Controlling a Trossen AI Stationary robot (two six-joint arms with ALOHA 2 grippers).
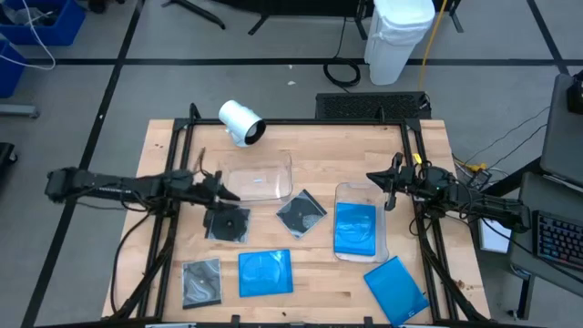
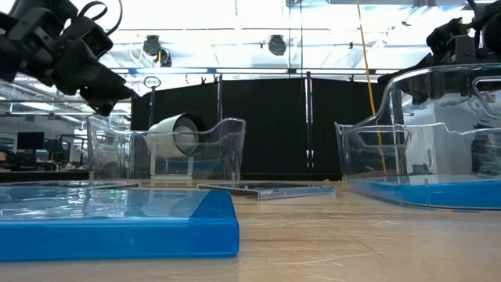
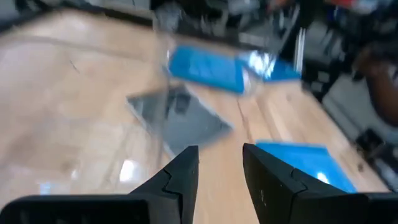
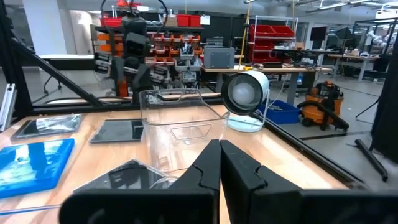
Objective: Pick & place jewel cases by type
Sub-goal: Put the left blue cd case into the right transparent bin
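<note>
Left end effector (image 1: 219, 185) partly open, empty, above dark jewel case (image 1: 227, 223); right end effector (image 1: 390, 185) closed, empty, beside tray (image 1: 339, 195) holding blue case (image 1: 354, 228).

Bright overhead light; left wrist pic probably motion-blurred

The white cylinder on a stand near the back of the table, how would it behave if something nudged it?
The white cylinder sits on a stand, so a sideways nudge would probably tip it or slide it across the smooth wooden table. It looks hollow and open at one end, so likely light for its size. The clear tray in front might stop it.
</note>
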